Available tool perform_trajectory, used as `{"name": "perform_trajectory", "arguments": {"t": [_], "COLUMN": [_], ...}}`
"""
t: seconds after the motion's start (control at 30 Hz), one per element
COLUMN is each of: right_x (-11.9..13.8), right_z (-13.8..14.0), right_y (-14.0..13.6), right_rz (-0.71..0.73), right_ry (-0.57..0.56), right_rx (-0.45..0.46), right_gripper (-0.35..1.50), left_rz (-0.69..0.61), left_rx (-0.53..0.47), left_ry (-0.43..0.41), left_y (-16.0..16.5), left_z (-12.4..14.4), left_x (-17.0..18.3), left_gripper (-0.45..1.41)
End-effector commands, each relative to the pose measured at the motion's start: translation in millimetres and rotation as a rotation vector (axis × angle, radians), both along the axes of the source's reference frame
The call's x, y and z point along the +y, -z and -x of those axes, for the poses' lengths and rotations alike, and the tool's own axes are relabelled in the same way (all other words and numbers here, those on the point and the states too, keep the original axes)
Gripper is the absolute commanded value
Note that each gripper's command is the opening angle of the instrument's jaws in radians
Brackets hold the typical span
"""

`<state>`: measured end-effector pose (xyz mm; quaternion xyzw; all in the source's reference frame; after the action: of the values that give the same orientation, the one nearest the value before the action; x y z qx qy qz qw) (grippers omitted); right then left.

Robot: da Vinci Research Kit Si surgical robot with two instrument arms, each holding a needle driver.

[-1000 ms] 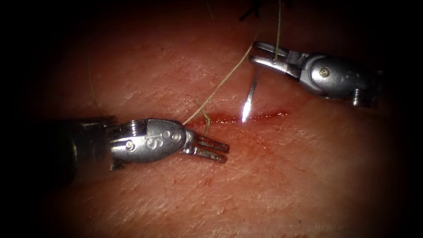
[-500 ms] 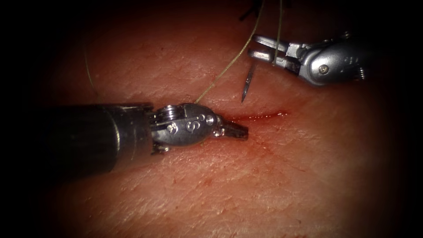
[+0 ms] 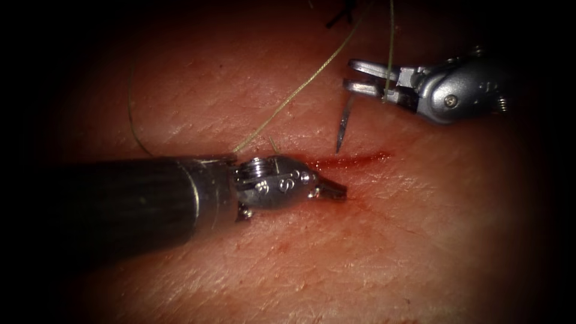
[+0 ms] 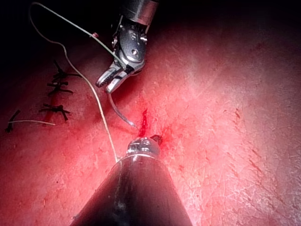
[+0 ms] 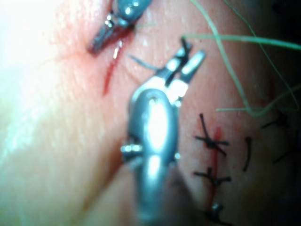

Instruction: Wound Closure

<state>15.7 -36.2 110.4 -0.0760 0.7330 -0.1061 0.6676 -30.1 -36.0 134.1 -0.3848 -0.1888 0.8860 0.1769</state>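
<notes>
Pork-belly tissue [image 3: 336, 252] spreads under me, soft and wet, the red cut [image 3: 354, 159] running across the middle. Nearest, my left tool [image 3: 331, 190] has its jaws pinched together just below the cut's middle; whether they nip tissue I can't tell. It has advanced right since a second ago. Farther, my right tool [image 3: 360, 76] clamps the needle [image 3: 343, 127] near its blunt end, tip hanging free above the cut, lifted slightly. That needle's stiff, light and slick — best gripped mid-curve. Thread [image 3: 288, 99] trails limp.
</notes>
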Motion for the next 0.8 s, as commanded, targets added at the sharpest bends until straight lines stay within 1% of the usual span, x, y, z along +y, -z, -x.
{"name": "perform_trajectory", "arguments": {"t": [0.03, 0.17, 0.33, 0.5, 0.67, 0.8], "right_x": [0.4, 0.2, 0.2, 0.0, 0.1, 0.0], "right_z": [-0.8, -1.0, -1.2, -1.8, -2.2, -2.2], "right_y": [-0.4, -0.3, -0.4, -0.7, -0.9, -1.0], "right_rz": [0.004, 0.036, 0.084, 0.127, 0.171, 0.212], "right_ry": [0.015, 0.057, 0.068, 0.079, 0.068, 0.051], "right_rx": [-0.001, -0.018, -0.022, -0.049, -0.060, -0.045], "right_gripper": [-0.35, -0.35, -0.35, -0.35, -0.35, -0.35], "left_rz": [0.000, -0.002, -0.003, -0.008, -0.009, -0.009], "left_rx": [0.002, 0.011, 0.015, 0.019, 0.019, 0.019], "left_ry": [-0.002, -0.004, -0.005, -0.003, -0.008, -0.009], "left_y": [-0.6, -0.9, -1.3, -1.7, -1.7, -1.7], "left_z": [0.4, 0.2, -0.1, -0.5, -1.0, -1.1], "left_x": [0.1, -0.4, -0.8, -0.9, -1.0, -1.0], "left_gripper": [-0.13, -0.13, -0.15, -0.16, -0.20, -0.23]}}
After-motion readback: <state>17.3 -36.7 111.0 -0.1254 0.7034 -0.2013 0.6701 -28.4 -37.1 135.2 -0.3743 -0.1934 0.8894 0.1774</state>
